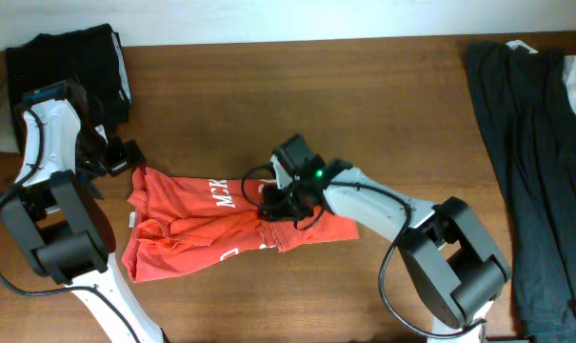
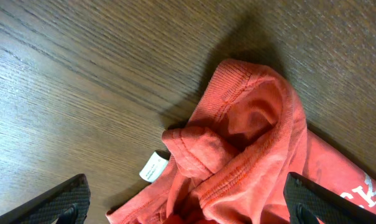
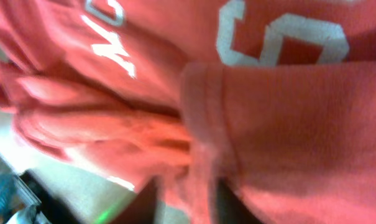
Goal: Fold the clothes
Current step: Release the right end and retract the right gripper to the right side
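The clothes point(image 1: 211, 229), an orange-red T-shirt with white lettering, lie crumpled in the middle of the wooden table. My left gripper point(image 1: 126, 160) hovers at the shirt's left end, wide open. In the left wrist view its dark fingers point(image 2: 63, 202) stand either side of the bunched collar point(image 2: 250, 143) and the white label point(image 2: 153, 166), with nothing pinched in the left gripper point(image 2: 186, 200). My right gripper point(image 1: 273, 205) is down on the shirt's middle. The right wrist view is filled by shirt fabric point(image 3: 287, 124), and a fold of hem is being let go by the opening right gripper point(image 3: 186, 202).
Black folded garments point(image 1: 73, 57) sit at the back left corner, just behind the left arm. A long dark grey garment point(image 1: 530, 162) runs down the right side of the table. Bare wood lies between the shirt and both.
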